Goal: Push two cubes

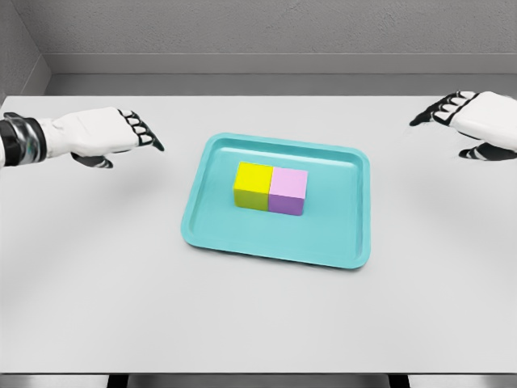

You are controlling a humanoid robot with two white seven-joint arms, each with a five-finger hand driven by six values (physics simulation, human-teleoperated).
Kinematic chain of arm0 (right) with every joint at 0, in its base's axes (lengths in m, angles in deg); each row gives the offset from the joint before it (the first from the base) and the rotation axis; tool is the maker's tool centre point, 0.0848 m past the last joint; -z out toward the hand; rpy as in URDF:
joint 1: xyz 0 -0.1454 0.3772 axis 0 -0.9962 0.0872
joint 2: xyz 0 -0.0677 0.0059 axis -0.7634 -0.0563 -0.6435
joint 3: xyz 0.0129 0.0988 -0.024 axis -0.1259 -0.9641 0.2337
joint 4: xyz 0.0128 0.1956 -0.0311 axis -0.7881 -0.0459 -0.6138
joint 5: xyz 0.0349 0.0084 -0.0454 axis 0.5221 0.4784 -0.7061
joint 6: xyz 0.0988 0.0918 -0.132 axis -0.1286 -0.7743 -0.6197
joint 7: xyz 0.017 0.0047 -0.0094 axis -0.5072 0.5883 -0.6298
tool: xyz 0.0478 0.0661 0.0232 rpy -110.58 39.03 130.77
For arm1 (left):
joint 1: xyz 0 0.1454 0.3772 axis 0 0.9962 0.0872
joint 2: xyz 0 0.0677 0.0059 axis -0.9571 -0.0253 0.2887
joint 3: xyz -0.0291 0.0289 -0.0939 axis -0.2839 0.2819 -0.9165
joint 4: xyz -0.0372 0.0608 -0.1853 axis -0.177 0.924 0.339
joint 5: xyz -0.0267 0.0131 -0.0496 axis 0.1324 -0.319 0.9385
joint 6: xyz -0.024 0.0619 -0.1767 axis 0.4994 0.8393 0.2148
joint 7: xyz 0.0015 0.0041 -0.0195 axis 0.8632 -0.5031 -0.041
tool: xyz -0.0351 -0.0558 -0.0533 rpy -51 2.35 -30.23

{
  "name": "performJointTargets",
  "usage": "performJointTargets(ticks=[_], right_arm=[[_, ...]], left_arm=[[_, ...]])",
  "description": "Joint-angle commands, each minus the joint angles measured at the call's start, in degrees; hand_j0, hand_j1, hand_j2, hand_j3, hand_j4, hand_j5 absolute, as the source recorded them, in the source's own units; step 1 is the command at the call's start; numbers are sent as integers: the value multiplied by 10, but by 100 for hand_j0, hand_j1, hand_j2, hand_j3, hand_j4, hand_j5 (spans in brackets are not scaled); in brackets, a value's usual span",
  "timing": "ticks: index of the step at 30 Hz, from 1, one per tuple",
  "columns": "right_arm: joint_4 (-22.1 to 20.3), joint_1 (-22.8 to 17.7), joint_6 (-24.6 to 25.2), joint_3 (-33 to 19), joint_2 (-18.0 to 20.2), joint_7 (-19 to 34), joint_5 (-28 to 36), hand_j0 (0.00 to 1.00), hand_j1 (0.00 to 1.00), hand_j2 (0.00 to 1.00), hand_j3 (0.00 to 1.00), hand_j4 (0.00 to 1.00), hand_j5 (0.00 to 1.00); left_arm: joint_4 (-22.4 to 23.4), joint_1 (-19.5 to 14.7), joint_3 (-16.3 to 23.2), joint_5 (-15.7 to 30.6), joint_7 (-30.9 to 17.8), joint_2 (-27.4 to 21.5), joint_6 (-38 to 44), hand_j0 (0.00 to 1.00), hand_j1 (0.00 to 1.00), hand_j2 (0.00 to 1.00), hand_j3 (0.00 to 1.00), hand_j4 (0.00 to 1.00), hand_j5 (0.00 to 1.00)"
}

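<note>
A yellow cube (253, 184) and a pink cube (287, 191) sit side by side, touching, in the middle of a teal tray (218, 236). The yellow one is on the left. My left hand (129, 137) hovers over the table to the left of the tray, fingers relaxed and pointing toward it, holding nothing. My right hand (460, 121) is at the far right edge of the picture, well away from the tray, fingers spread and empty.
The tray lies on a white table (258, 323) that fills most of the view. A grey wall (258, 32) rises behind the table's far edge.
</note>
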Motion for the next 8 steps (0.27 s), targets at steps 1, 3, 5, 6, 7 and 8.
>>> performJointTargets(ticks=[1,3,5,6,7,8], right_arm=[[-3,0,2,-15,2,0,5,100,100,100,100,100,100],[-3,0,2,-13,0,0,5,100,100,100,100,100,100],[-4,0,2,-7,0,0,5,100,100,100,100,100,100],[-4,0,2,-7,-1,0,5,100,100,100,100,100,100],[-4,0,2,-7,-1,0,5,100,100,100,100,100,100],[-3,0,2,-7,-1,0,5,100,100,100,100,100,100]], left_arm=[[5,0,-1,26,0,-11,1,100,100,100,100,100,100],[20,-1,-1,43,0,-12,1,100,100,100,100,100,100],[21,11,-1,74,0,-36,1,100,100,100,100,100,100],[23,11,-2,82,0,-43,1,100,100,100,100,100,100],[29,12,-6,85,0,-50,1,100,100,100,100,100,100],[51,12,-10,85,0,-50,1,100,100,100,100,100,100]])
